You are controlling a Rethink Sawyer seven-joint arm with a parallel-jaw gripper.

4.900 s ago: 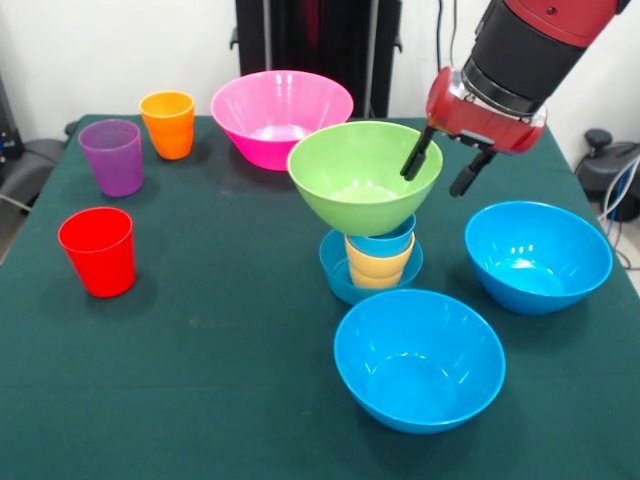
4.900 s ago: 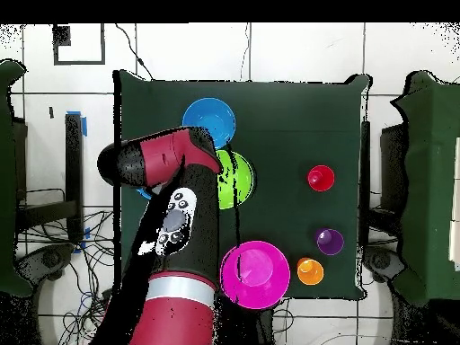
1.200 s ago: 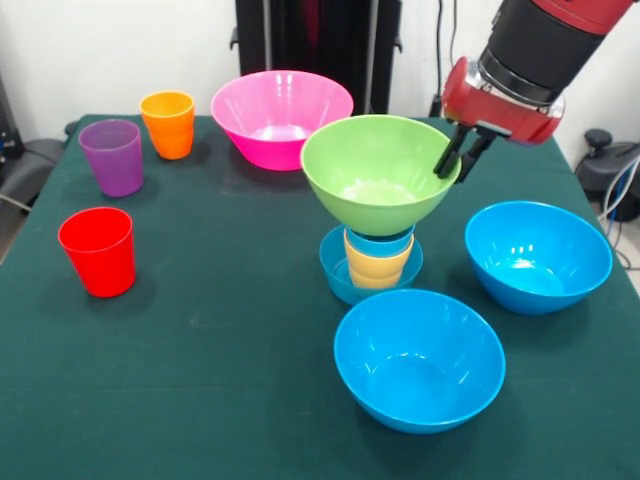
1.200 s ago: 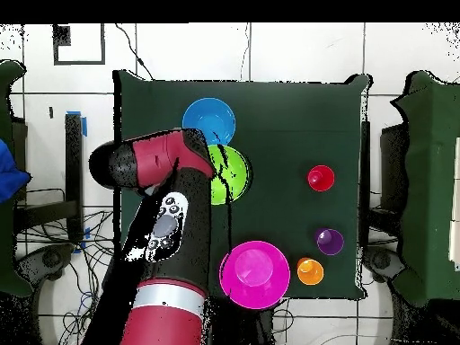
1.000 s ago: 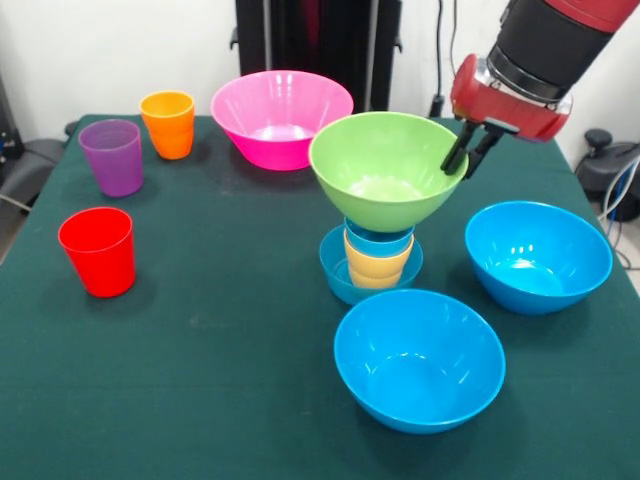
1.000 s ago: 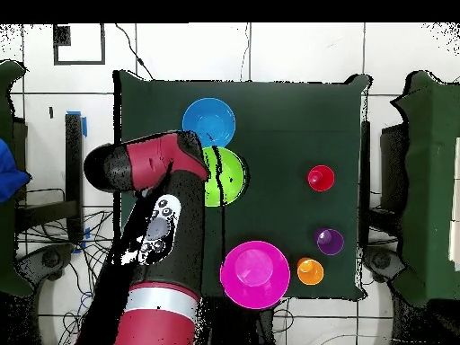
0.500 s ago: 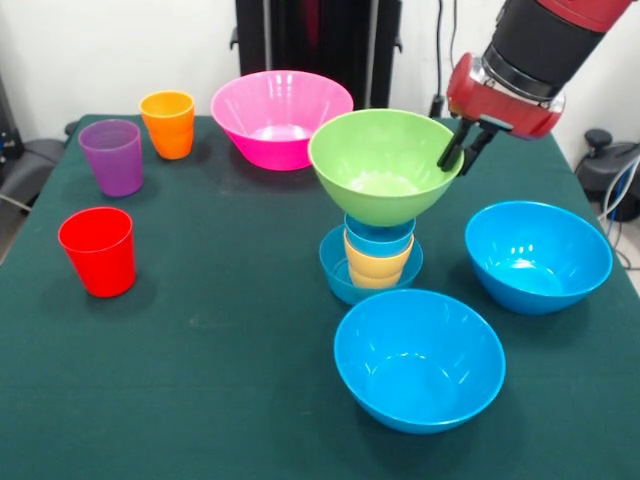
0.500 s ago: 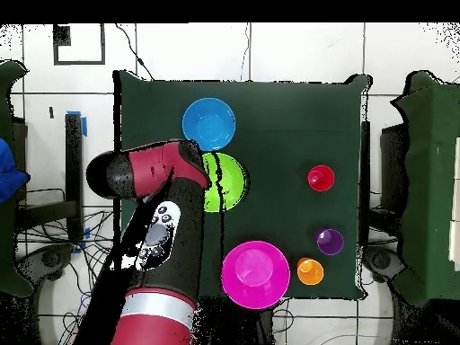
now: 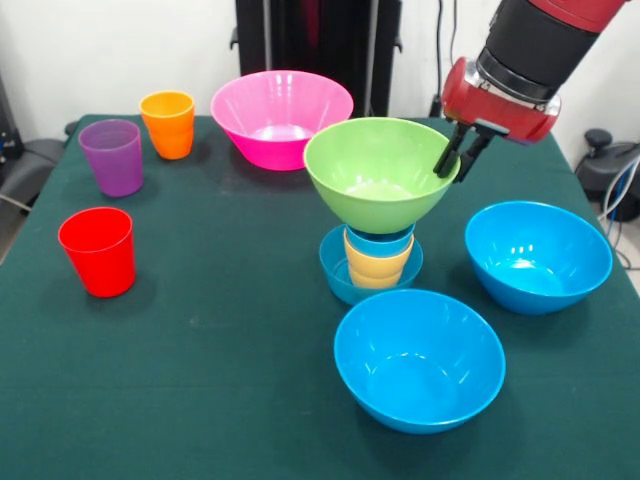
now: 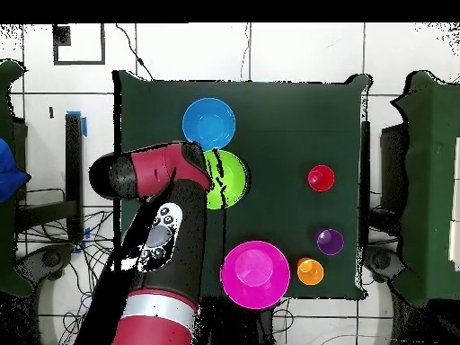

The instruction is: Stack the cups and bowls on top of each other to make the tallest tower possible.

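Nearest the camera, in front of the tower (image 9: 376, 235), a large blue bowl (image 9: 419, 358) sat upright and empty on the desk (image 9: 200, 380). Second large blue bowl (image 9: 538, 255) lay to the tower's right, well apart. Red cup (image 9: 97, 250) stood far to its left. Tower itself: small blue bowl (image 9: 340, 272) as base, yellow-orange cup (image 9: 377, 266) in it, light blue cup (image 9: 380, 239) nested on that, green bowl (image 9: 380, 172) on top, looking slightly tilted. End effector (image 9: 460, 155) was at the green bowl's right rim, fingers close together, apparently pinching the rim. Judged: bowl needs levelling over the cups before release; a nudge could topple the column. Beyond the tower, left: purple cup (image 9: 112, 156), orange cup (image 9: 168, 123), pink bowl (image 9: 281, 115), all clear of the arm.
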